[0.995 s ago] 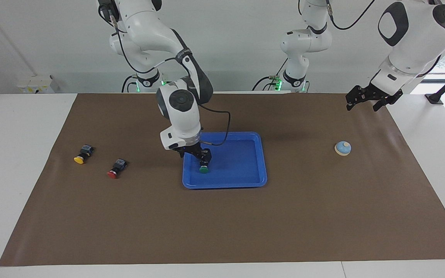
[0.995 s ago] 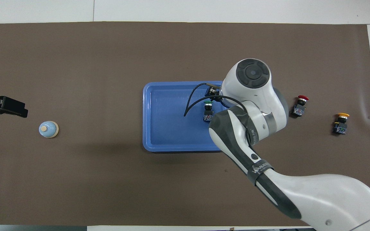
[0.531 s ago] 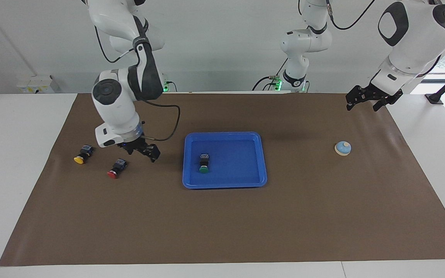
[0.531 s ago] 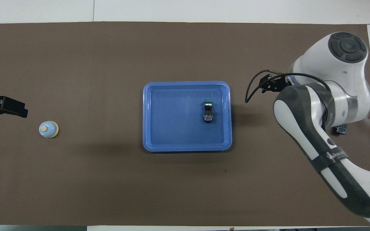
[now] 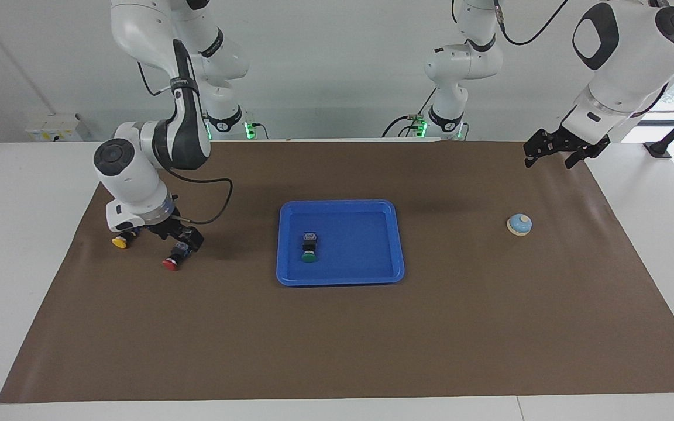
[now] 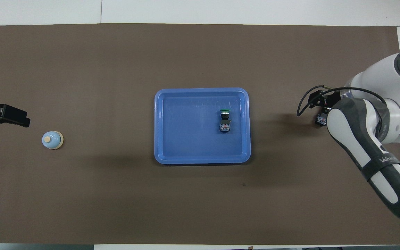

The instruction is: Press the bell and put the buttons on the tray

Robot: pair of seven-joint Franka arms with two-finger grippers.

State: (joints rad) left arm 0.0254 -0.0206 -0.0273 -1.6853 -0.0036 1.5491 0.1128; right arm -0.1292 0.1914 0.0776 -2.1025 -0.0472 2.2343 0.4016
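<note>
The green button (image 5: 309, 248) lies on its side in the blue tray (image 5: 384, 234), toward the right arm's end of it; the overhead view shows both the button (image 6: 225, 119) and the tray (image 6: 186, 139). The red button (image 5: 172, 261) and the yellow button (image 5: 119, 241) lie on the brown mat near the right arm's end. My right gripper (image 5: 180, 237) is open and low over the red button's black body (image 6: 321, 119). The arm hides the yellow button in the overhead view. The bell (image 5: 519, 224) stands near the left arm's end. My left gripper (image 5: 549, 156) waits in the air, near the bell (image 6: 52, 140).
A brown mat (image 5: 337, 339) covers most of the white table. The left arm's base (image 5: 445, 117) stands at the table's edge on the robots' side.
My right gripper let go of the green button in the tray, rose, swung toward the right arm's end and came down over the red button. The left arm has not moved.
</note>
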